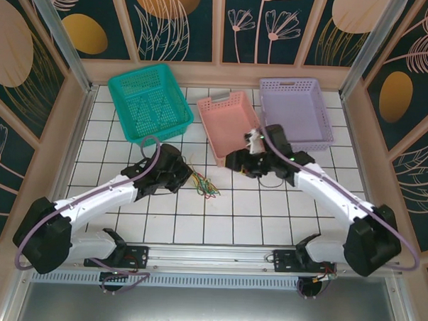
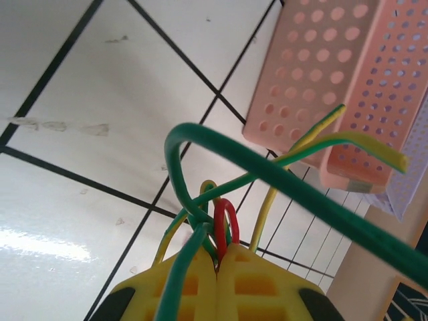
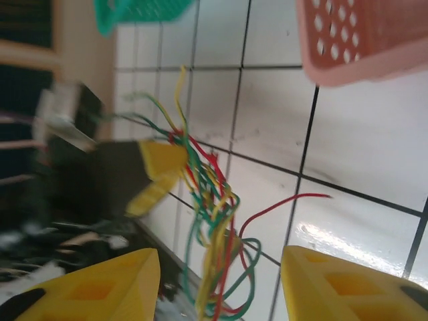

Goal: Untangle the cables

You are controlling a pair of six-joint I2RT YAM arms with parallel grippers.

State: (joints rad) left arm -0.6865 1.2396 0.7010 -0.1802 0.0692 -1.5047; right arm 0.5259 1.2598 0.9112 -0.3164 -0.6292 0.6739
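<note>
One white tiled table (image 1: pixel 218 219), dark floral wall panels (image 1: pixel 280 28) around, cables (image 1: pixel 206 185) midway.

Left pincer (image 2: pixel 217 259) tight on cables (image 2: pixel 200 215)

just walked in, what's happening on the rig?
Two arms are working on a tangle of cables on the tiled table. The left gripper is shut on the bunch, pinching green, red and yellow strands. The right gripper is open and faces the bunch, with loose strands hanging in front of it; it holds nothing. The cables look knotted together, none separated yet.
</note>
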